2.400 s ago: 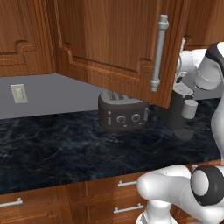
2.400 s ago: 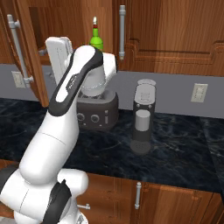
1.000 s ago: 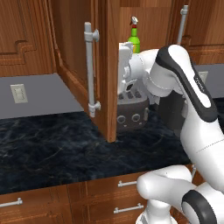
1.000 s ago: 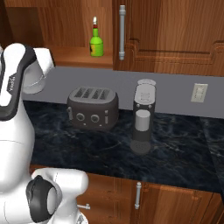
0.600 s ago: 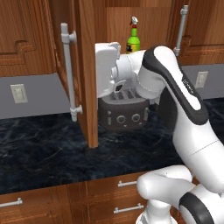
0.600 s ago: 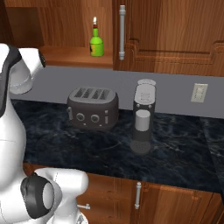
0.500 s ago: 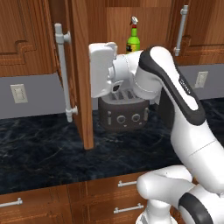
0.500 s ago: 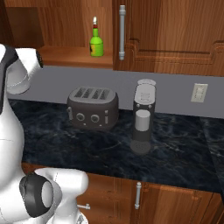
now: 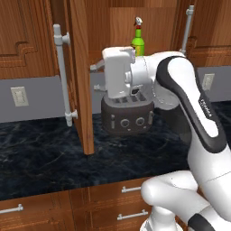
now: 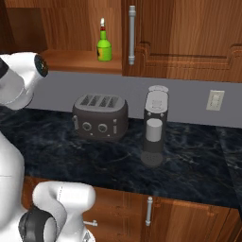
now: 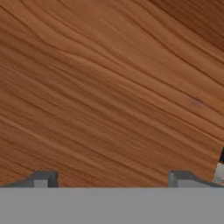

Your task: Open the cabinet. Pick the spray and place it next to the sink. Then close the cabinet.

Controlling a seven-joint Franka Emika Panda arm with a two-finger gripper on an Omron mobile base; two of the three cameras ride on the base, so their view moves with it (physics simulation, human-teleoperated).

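Left base view: the cabinet (image 9: 79, 67) stands open, its door swung out edge-on toward the camera, with the long silver bar handle (image 9: 62, 74) on its left face. The spray (image 9: 138, 39), a green bottle with a red-and-white nozzle, stands upright on the wooden shelf (image 10: 71, 61) inside the cabinet, above and behind the toaster (image 9: 127, 118). The white arm reaches across in front of the toaster, its hand turned toward the inner face of the door. Hand view: the gripper (image 11: 111, 178) faces bare wood grain at close range; the two fingertips (image 11: 41, 178) sit wide apart with nothing between them, so the gripper is released and holds no object. Right base view: the spray (image 10: 104, 46) rests near the right end of the open shelf, just beside the vertical handle of the neighbouring closed door (image 10: 132, 34). Below, on the dark marble counter (image 10: 189, 160), the toaster (image 10: 100, 116) and a grey-and-white appliance (image 10: 155, 125) stand apart from each other. A wall outlet (image 10: 215, 100) is set into the grey backsplash.
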